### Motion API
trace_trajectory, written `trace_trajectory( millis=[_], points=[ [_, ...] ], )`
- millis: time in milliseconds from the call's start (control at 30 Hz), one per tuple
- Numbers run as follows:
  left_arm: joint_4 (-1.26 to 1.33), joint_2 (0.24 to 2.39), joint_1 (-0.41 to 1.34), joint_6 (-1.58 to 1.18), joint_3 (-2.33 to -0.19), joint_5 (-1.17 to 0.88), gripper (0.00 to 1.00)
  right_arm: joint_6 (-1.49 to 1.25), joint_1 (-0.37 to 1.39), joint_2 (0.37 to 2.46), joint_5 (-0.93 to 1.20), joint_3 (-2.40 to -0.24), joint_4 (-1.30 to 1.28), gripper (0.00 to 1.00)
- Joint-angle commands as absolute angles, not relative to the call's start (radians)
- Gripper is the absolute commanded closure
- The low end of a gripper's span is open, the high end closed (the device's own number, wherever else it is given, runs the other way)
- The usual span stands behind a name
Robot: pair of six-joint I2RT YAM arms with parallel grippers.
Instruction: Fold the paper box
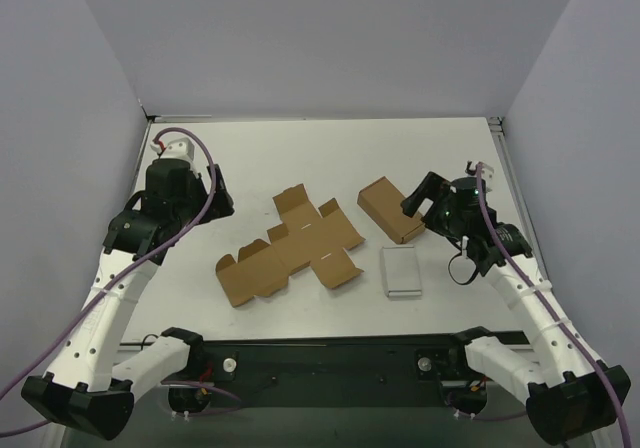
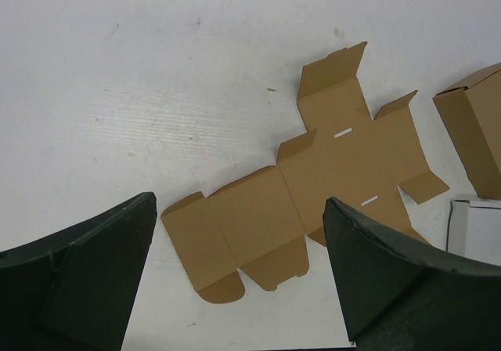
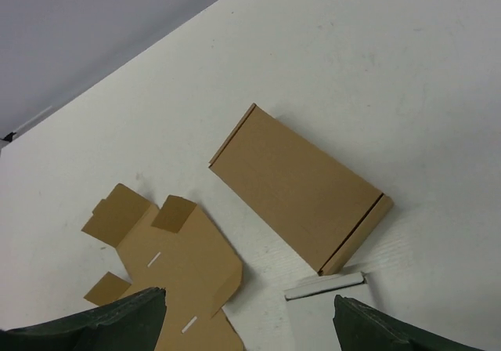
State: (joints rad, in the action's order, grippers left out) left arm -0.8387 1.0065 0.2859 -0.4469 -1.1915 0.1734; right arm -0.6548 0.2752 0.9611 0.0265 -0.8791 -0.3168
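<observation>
We see the paper box (image 1: pixel 290 248) as an unfolded die-cut sheet, lying flat near the middle of the table (image 1: pixel 300 153) with only a few small flaps lifted at their creases. In the overhead view its long chain of panels runs from about 8 o'clock to 2 o'clock, the rounded tuck end pointing to 8, and a shorter cross of flaps runs from 11 to 5.

The oblong carton (image 1: pixel 392 208) sits close by at its 2 o'clock, and the white slab (image 1: pixel 402 271) is near at 3 to 4 o'clock.

The left gripper (image 1: pixel 220 196) hangs at the sheet's 10 o'clock and the right gripper (image 1: pixel 425 203) beyond the carton; both are spread wide with nothing in them.

We judge sliding to be the main risk. A thin flat sheet gives a finger no edge, so a push could skate it into the carton or slab. Pressing off a crease could buckle a panel, and unpinned flaps may spring back.
</observation>
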Motion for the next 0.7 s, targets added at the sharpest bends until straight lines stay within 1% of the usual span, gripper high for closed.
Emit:
trace_trajectory(
  millis=[0, 33, 167, 267, 500, 567, 667],
  points=[
    [-0.874, 1.011, 0.281, -0.466, -1.235, 0.206, 0.03, -0.883, 0.345, 0.992, 0.003, -0.859, -0.341, 0.11],
    [-0.877, 1.011, 0.281, -0.466, -1.233, 0.209, 0.03, -0.959, 0.380, 1.002, -0.024, -0.850, -0.339, 0.12],
    [-0.888, 1.006, 0.279, -0.497, -1.221, 0.213, 0.03, -1.067, 0.492, 1.078, -0.086, -0.844, -0.331, 0.13],
    [-0.874, 0.994, 0.281, -0.509, -1.203, 0.201, 0.03, -1.143, 0.537, 1.139, -0.065, -0.839, -0.299, 0.14],
    [-0.854, 0.974, 0.276, -0.485, -1.158, 0.068, 0.03, -1.221, 0.583, 1.325, -0.041, -0.870, -0.261, 0.17],
    [-0.857, 0.971, 0.276, -0.482, -1.152, 0.054, 0.05, -1.229, 0.581, 1.377, -0.038, -0.882, -0.230, 0.17],
    [-0.853, 0.957, 0.278, -0.469, -1.144, 0.035, 0.05, -1.223, 0.583, 1.452, -0.028, -0.923, -0.218, 0.19]
  ],
)
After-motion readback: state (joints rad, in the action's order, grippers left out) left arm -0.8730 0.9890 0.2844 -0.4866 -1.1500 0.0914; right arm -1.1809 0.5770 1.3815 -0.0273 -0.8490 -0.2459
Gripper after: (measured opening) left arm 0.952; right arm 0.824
